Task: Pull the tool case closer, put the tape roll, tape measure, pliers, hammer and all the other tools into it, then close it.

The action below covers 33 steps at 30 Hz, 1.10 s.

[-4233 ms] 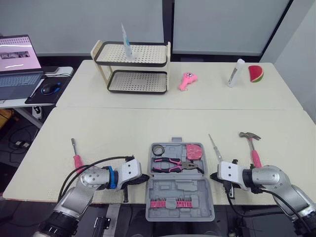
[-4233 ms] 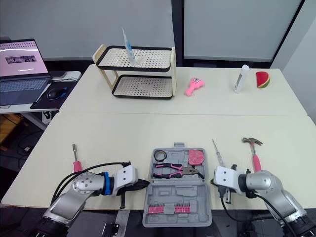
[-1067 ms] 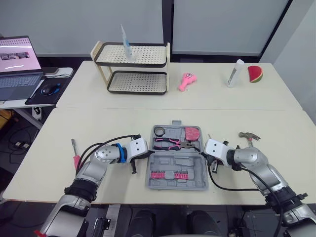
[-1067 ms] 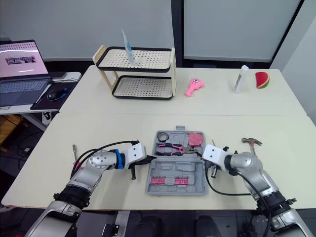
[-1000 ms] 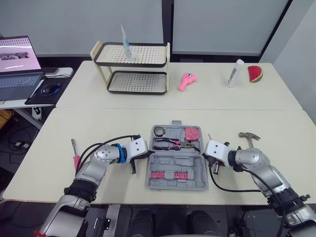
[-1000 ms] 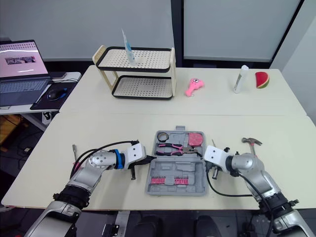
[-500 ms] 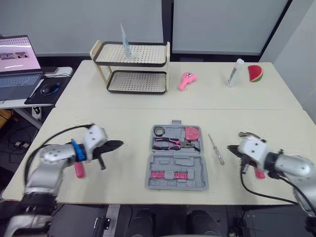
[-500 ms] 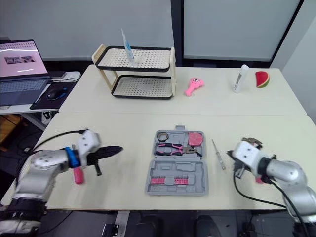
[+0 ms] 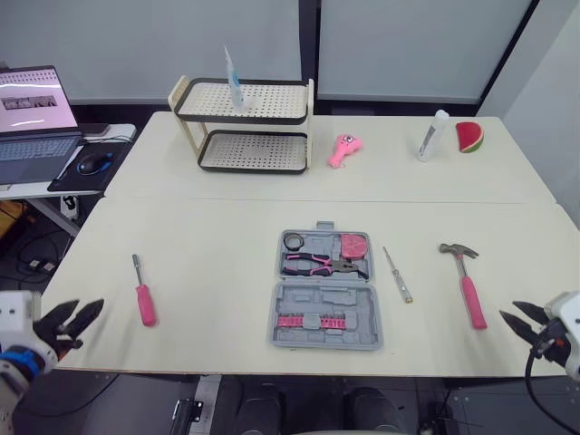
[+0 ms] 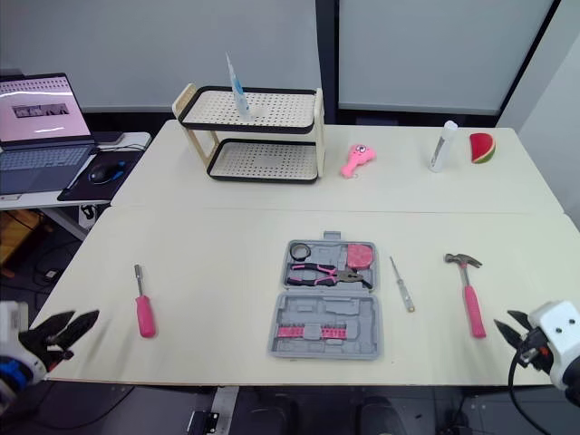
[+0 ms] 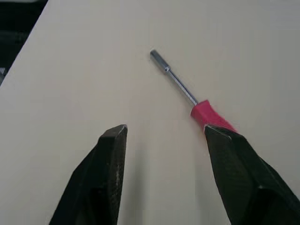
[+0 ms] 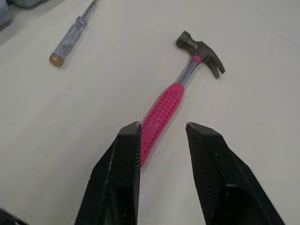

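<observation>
Where 2 cream tables abut, tool case lies open; laptop left.

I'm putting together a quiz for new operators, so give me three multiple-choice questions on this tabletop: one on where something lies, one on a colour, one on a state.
1. Where does the hammer lie?
A. On the table, on the robot's right of the tool case
B. Inside the tool case
C. On the rack

2. What colour is the hammer's grip?
A. Blue
B. Pink
C. Yellow

3. How is the right tool?
A. Shut on the hammer
B. Shut with nothing in it
C. Open, holding nothing

Answers: 1 A, it lies on bare table past the case's right edge; 2 B, the right wrist view shows a pink dotted grip; 3 C, its fingers stand apart, short of the hammer.
</observation>
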Each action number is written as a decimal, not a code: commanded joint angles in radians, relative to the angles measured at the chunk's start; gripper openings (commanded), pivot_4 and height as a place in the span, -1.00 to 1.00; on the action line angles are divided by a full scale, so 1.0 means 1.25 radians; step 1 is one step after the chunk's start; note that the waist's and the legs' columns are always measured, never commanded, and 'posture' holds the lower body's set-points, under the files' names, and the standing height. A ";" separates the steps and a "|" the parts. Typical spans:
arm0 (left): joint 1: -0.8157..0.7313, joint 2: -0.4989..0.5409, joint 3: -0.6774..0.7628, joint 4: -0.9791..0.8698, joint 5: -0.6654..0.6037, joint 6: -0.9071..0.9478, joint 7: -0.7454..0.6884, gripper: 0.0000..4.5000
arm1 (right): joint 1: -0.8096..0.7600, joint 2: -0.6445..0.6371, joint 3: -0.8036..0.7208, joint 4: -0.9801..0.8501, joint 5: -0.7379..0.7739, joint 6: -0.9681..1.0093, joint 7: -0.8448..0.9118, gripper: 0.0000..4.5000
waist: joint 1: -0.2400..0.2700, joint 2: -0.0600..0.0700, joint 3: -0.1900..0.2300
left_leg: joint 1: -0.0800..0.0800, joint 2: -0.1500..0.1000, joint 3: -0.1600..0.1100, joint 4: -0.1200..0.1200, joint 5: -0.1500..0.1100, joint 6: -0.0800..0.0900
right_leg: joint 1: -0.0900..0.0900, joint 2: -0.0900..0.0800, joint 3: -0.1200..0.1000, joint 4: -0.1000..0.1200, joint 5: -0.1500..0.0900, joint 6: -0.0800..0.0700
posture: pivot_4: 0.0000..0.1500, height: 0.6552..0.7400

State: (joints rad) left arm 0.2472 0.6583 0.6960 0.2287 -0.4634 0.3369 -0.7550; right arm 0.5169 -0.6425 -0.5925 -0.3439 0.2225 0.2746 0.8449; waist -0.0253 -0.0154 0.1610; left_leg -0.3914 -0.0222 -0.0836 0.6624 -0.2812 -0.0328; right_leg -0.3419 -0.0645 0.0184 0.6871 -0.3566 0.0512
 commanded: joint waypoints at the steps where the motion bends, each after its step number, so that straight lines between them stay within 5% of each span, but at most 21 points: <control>1: 0.034 -0.016 0.038 -0.014 -0.017 -0.012 0.020 0.68 | 0.031 0.010 -0.026 0.005 0.026 -0.039 0.012 0.15 | 0.000 -0.001 -0.001 | 0.000 0.000 0.000 0.000 0.000 0.000 | 0.000 0.000 0.000 0.000 0.000 0.000 | 1.00 0.74; 3: 0.055 -0.031 0.041 -0.016 -0.020 -0.016 0.029 0.98 | 0.050 0.014 -0.020 0.016 0.031 -0.049 0.020 0.36 | 0.000 -0.001 -0.002 | 0.001 0.000 0.000 0.000 0.000 0.000 | 0.001 0.000 0.000 -0.001 0.000 0.000 | 1.00 0.74; 8: 0.085 -0.050 0.039 -0.017 -0.024 -0.028 0.037 1.00 | 0.052 0.006 -0.009 0.040 0.033 -0.060 0.015 0.98 | 0.000 -0.001 -0.002 | 0.002 0.000 -0.001 -0.001 0.000 0.000 | 0.004 0.000 0.000 -0.004 0.000 0.000 | 1.00 0.74; 24: 0.124 -0.016 0.024 -0.014 -0.013 -0.079 -0.027 1.00 | 0.037 -0.005 0.006 0.122 0.036 -0.114 0.017 0.98 | 0.001 -0.001 -0.003 | 0.005 0.000 0.000 -0.002 0.000 0.000 | 0.006 -0.001 0.000 -0.005 0.000 0.000 | 1.00 0.74; 33: 0.166 0.099 -0.029 -0.212 -0.020 -0.121 -0.204 1.00 | -0.022 -0.102 0.032 -0.015 0.092 -0.006 0.060 0.98 | 0.001 0.000 -0.003 | 0.005 0.000 0.000 -0.002 0.000 0.000 | 0.006 -0.001 0.000 -0.005 0.000 0.000 | 1.00 0.74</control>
State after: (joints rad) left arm 0.4534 0.7651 0.6779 0.0369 -0.4750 0.2058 -0.9701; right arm 0.4983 -0.7526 -0.5575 -0.3049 0.3073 0.2414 0.9035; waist -0.0238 -0.0157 0.1574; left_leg -0.3854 -0.0224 -0.0838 0.6600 -0.2817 -0.0330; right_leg -0.3338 -0.0661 0.0180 0.6804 -0.3566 0.0508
